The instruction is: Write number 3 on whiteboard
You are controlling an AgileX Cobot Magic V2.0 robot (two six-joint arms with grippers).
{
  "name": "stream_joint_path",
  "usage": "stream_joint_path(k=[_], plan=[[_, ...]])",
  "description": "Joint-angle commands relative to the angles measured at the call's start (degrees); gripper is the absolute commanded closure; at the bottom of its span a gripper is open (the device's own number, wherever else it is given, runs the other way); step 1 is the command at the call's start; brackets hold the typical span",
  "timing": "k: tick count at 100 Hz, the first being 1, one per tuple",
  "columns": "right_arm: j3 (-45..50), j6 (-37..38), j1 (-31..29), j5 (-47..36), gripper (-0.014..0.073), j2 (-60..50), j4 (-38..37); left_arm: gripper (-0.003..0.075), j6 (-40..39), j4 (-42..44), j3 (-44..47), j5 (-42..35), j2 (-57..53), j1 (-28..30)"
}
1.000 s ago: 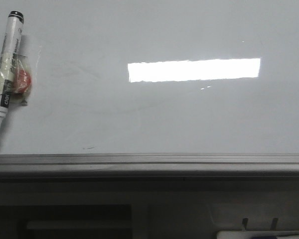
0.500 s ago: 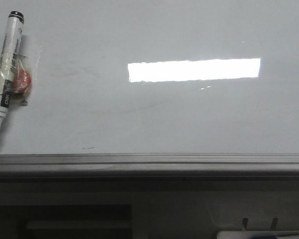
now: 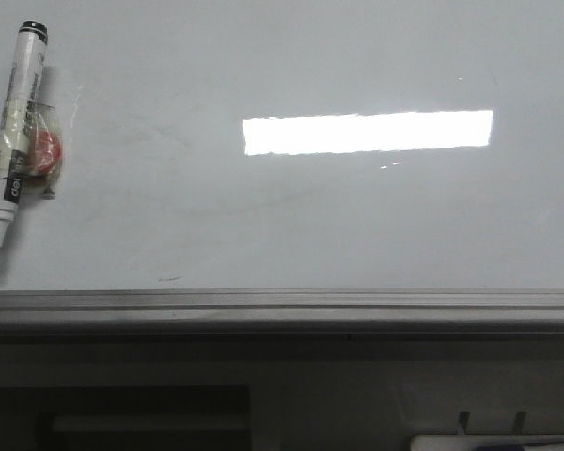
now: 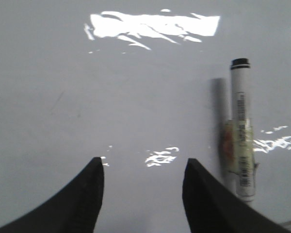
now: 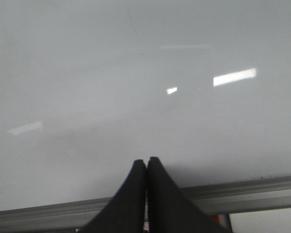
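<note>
The whiteboard (image 3: 310, 225) fills the front view, glossy pale grey, with a bright rectangular light reflection (image 3: 367, 132). No number 3 shows on it in any view. A white marker pen (image 3: 14, 141) with a black tip lies on the board at the far left, with a red lump (image 3: 42, 155) taped to its side. In the left wrist view my left gripper (image 4: 143, 167) is open and empty over the board (image 4: 111, 97), with the marker (image 4: 242, 131) just beside one finger. My right gripper (image 5: 146, 162) is shut and empty over the board (image 5: 136, 87), near its frame. Neither gripper shows in the front view.
The board's grey metal frame edge (image 3: 282, 303) runs across the front, and also shows in the right wrist view (image 5: 252, 191). A tiny dark smudge (image 3: 169, 279) sits just above it. Dark fittings lie below the frame.
A faint curved reflection below the light patch has faded. The marker has not moved.
</note>
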Motion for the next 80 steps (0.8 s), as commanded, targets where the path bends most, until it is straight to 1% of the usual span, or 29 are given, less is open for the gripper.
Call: stream_joint_path(k=[1,12,25,33,47,55,60,80], plan=[[-2.0,0.0,-0.4,-3.3,0.0635,0.7,0.9,0.0358,4.0,-0.9,-1.5,-6.1,0.8,-4.7],[-2.0,0.0,-0.4,-3.7,0.0635,0.7,0.9,0.0358,8.7,-0.8,-1.5,-7.4,0.8,-11.7],[-2.0,0.0,-0.4,-3.8,0.0635,0.7,0.9,0.0358,8.8,-1.1,-1.5,-8.4,2.7,-18.1],[-2.0,0.0,-0.4,-3.8,0.0635,0.7,0.9,0.0359,8.8,-1.8,-1.5,-10.0,5.0,-21.0],[-2.0,0.0,-0.4,-3.8,0.0635,0.7,0.9,0.0359,8.8,-4.4,-1.5,-14.9,10.4,-22.1],[-2.0,0.0,-0.4,-3.9,0.0635,0.7,0.9,0.0358,8.7,-12.6,-1.5,-18.9,14.2,-22.1],[-2.0,0.0,-0.4,-3.9,0.0635,0.7,0.9,0.0358,8.7,-16.2,-1.5,-20.0,16.7,-22.1],[-2.0,0.0,-0.4,-4.1,0.0635,0.7,0.9,0.0358,8.7,-16.5,-2.0,-20.6,22.2,-22.1]])
